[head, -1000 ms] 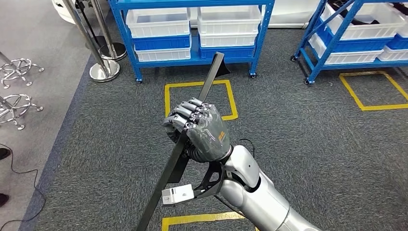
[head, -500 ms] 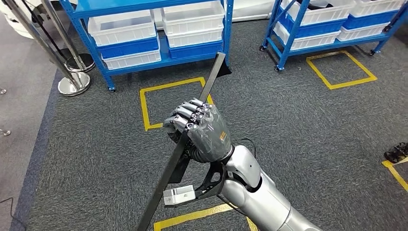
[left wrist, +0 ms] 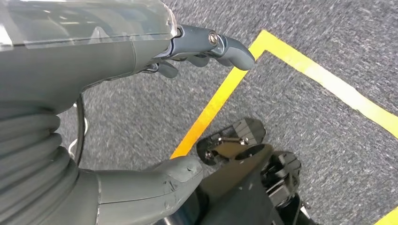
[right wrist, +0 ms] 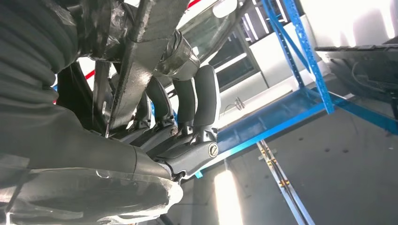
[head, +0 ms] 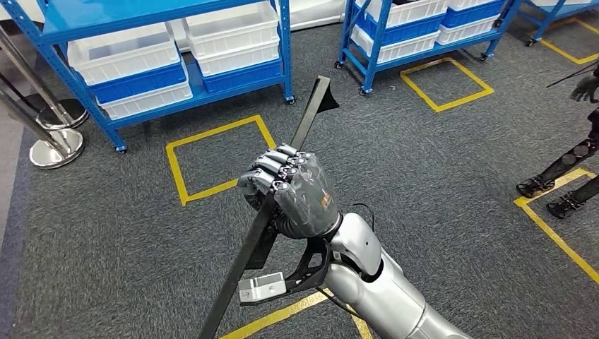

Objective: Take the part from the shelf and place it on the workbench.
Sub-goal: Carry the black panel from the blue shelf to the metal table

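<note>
While clasped by the right robot hand (head: 293, 191), the long dark part (head: 282, 173) is carried at a slant over the floor (head: 438, 183) | left robot hand (left wrist: 141, 56) loose, nothing held | step: transport | next: workbench must be reached | blue shelf (head: 141, 63) beyond.

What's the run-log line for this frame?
phase: carrying | right hand: grips bar mid-length, tilted | left hand: holds nothing, over carpet | shelf: ahead-left | workbench: unseen

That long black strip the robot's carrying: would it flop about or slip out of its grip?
The black strip looks stiff: it runs straight on both sides of the right hand. Being long and held near its middle, it may tend to swing. The fingers wrap it, so slipping seems unlikely.
</note>
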